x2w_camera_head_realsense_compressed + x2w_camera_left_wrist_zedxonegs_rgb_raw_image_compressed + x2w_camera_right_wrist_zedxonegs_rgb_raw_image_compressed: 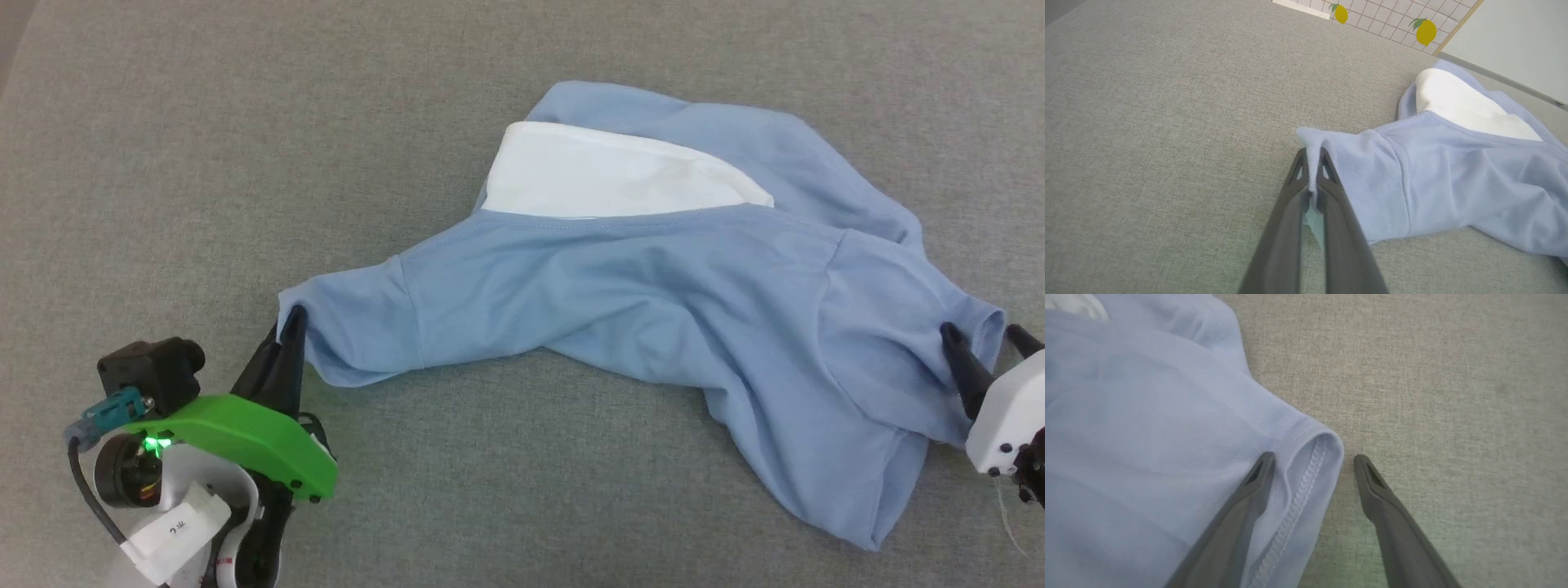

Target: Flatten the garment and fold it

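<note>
The light blue garment (637, 294) lies crumpled across the grey surface, its white panel (604, 175) showing at the top. My left gripper (287, 322) is shut on the edge of the left sleeve (1359, 179), with cloth pinched between its fingertips (1312, 157). At the right, my right gripper (984, 335) stands open around the other sleeve's stitched hem (1306, 473): one finger (1249, 490) rests on the cloth, the other (1376, 486) is on bare surface beside the hem.
The grey fabric-covered surface (245, 122) stretches all around the garment. In the left wrist view, a tiled wall with lemon decals (1425, 30) and a pale panel (1515, 36) stand beyond the far edge.
</note>
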Robot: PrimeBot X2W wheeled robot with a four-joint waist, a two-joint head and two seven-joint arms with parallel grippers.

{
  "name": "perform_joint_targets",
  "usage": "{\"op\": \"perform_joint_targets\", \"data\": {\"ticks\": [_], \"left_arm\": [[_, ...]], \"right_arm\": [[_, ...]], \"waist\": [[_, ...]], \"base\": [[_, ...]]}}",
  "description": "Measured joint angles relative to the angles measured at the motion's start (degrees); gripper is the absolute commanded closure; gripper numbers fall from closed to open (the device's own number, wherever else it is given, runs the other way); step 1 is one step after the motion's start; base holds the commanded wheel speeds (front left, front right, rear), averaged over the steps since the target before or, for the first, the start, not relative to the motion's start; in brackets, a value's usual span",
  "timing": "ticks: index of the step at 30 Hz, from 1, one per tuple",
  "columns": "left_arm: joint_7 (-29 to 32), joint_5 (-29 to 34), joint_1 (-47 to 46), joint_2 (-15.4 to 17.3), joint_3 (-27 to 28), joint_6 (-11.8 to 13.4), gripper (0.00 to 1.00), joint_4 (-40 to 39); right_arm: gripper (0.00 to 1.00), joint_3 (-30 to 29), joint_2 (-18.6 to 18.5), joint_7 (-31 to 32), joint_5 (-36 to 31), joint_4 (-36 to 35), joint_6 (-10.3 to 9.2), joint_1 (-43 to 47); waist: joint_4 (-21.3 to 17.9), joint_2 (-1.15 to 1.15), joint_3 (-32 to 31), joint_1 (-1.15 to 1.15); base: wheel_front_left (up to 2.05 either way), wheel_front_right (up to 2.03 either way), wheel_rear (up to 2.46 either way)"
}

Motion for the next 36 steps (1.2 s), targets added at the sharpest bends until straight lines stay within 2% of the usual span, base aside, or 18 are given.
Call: {"op": "perform_joint_targets", "data": {"ticks": [4,5,6,7,18,24,28,36], "left_arm": [[0.4,0.0,-0.4,0.0,-0.3,0.0,1.0,0.0],[0.4,0.0,-0.5,0.0,-0.4,0.0,1.0,-0.1],[0.4,0.0,-0.6,0.0,-0.5,0.0,1.0,-0.1],[0.4,0.0,-0.7,0.0,-0.6,0.0,1.0,0.0],[1.0,0.8,-3.1,0.5,-0.9,0.0,1.0,0.8],[2.3,3.5,-10.7,1.4,-2.5,-1.3,1.0,3.4],[3.6,5.2,-18.9,2.8,-2.8,-2.5,1.0,5.8],[9.0,7.0,-37.4,4.7,-2.6,-4.3,1.0,9.5]], "right_arm": [[0.0,-0.6,0.1,0.0,0.8,2.2,0.0,-1.7],[0.53,-0.9,0.5,0.2,1.3,2.6,0.0,-2.1],[0.84,-1.1,0.7,0.7,1.4,2.9,0.0,-2.4],[1.0,-1.3,0.8,1.1,1.5,2.9,0.0,-2.7],[1.0,-2.1,2.5,0.1,1.7,0.3,0.0,-4.7],[1.0,-1.0,1.5,-2.9,0.6,-2.3,0.0,-10.2],[1.0,2.8,-0.9,-4.4,-0.2,-3.1,0.0,-16.7],[1.0,13.3,-6.1,-7.3,-2.9,-0.8,0.0,-36.1]], "waist": [[0.5,0.0,0.8,0.0],[0.5,0.0,1.0,0.0],[0.5,0.0,1.1,0.0],[0.6,0.0,1.3,0.0],[-0.9,0.0,-0.5,0.0],[-2.0,0.0,-3.2,0.0],[-2.8,0.0,-5.4,0.0],[-5.0,0.0,-9.6,0.0]], "base": [[0.0,0.0,0.0],[0.0,0.0,0.0],[0.0,0.0,0.0],[0.0,0.0,0.0],[0.0,0.0,0.0],[0.0,0.0,0.0],[0.0,0.0,0.0],[0.0,0.0,0.0]]}}
